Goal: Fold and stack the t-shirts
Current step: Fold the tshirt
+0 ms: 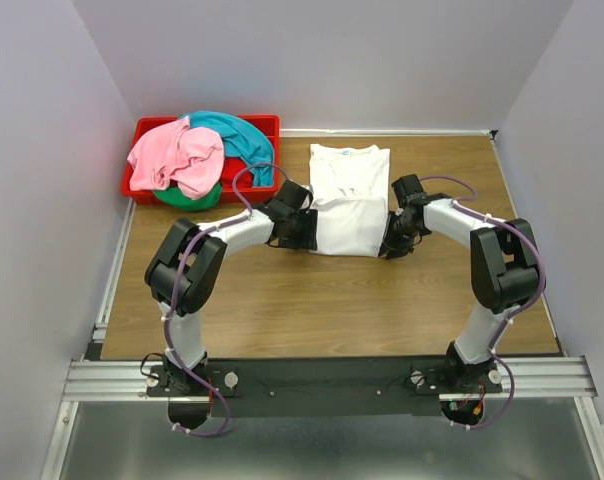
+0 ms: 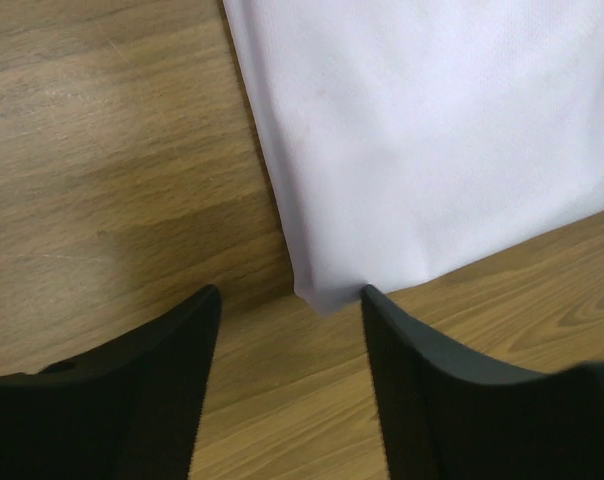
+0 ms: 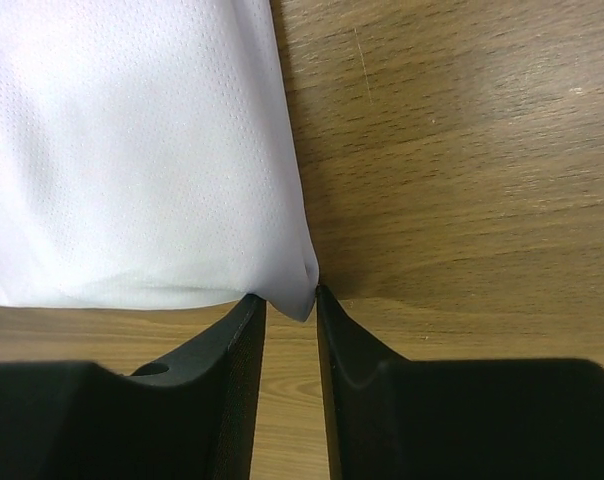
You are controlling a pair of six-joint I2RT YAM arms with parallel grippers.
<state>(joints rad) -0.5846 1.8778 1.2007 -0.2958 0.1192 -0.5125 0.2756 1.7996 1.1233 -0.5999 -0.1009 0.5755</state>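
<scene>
A white t-shirt (image 1: 349, 195) lies flat at mid-table, folded into a long strip with its collar at the far end. My left gripper (image 1: 308, 240) is at its near left corner. In the left wrist view that gripper (image 2: 290, 292) is open, and the shirt's corner (image 2: 322, 292) pokes in between the fingertips, beside the right one. My right gripper (image 1: 389, 246) is at the near right corner. In the right wrist view its jaws (image 3: 289, 295) stand narrow, with the white t-shirt's (image 3: 132, 150) corner tip between them.
A red bin (image 1: 267, 122) stands at the table's far left corner. It holds a pink t-shirt (image 1: 172, 155), a teal one (image 1: 237, 135) and a green one (image 1: 187, 197), all in a heap. Bare wood (image 1: 322, 310) runs between the white shirt and the arm bases.
</scene>
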